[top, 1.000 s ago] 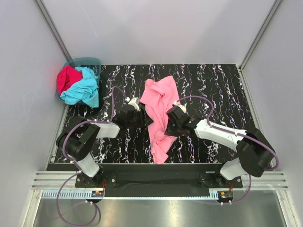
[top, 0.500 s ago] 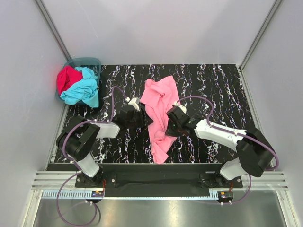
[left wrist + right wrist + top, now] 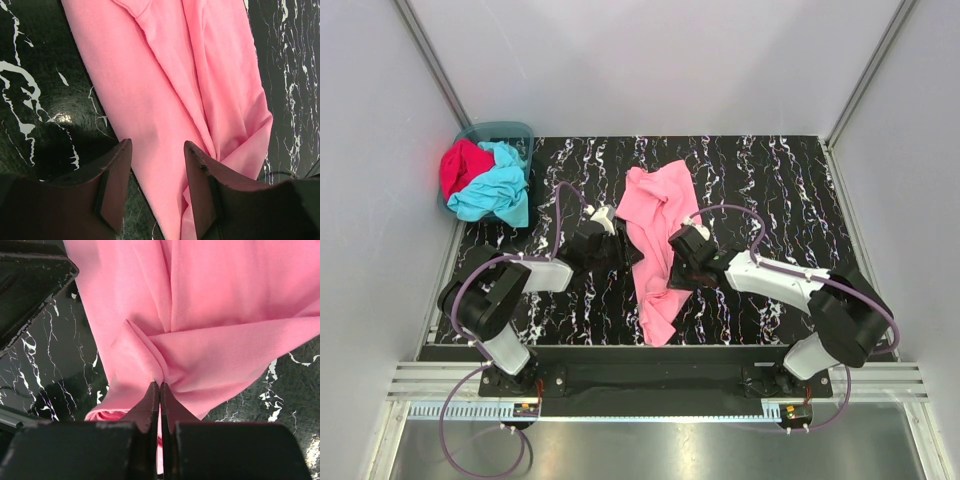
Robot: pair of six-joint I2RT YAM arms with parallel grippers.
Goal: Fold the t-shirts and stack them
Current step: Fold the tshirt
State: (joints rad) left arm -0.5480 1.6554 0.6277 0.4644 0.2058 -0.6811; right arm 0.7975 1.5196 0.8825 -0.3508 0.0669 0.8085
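Observation:
A light pink t-shirt [image 3: 660, 205] lies bunched lengthwise in the middle of the black marbled table. My right gripper [image 3: 682, 262] is at the shirt's right side and is shut on a raised fold of the pink fabric [image 3: 150, 357], pinched at the tips [image 3: 160, 385]. My left gripper [image 3: 624, 250] stands open at the shirt's left edge [image 3: 150, 150], its jaws straddling that edge low over the table. A turquoise t-shirt [image 3: 496, 192] and a crimson red t-shirt [image 3: 462, 166] are heaped in the basket at the far left.
The teal plastic basket [image 3: 512, 130] stands in the table's far left corner. Grey walls close in the back and both sides. The table's near edge [image 3: 650, 348] runs just below the shirt's lower end. The left gripper's body [image 3: 30, 285] shows in the right wrist view.
My right gripper has closed onto the fold of the pink shirt and edged slightly down. The left arm and the shirts in the basket have not moved.

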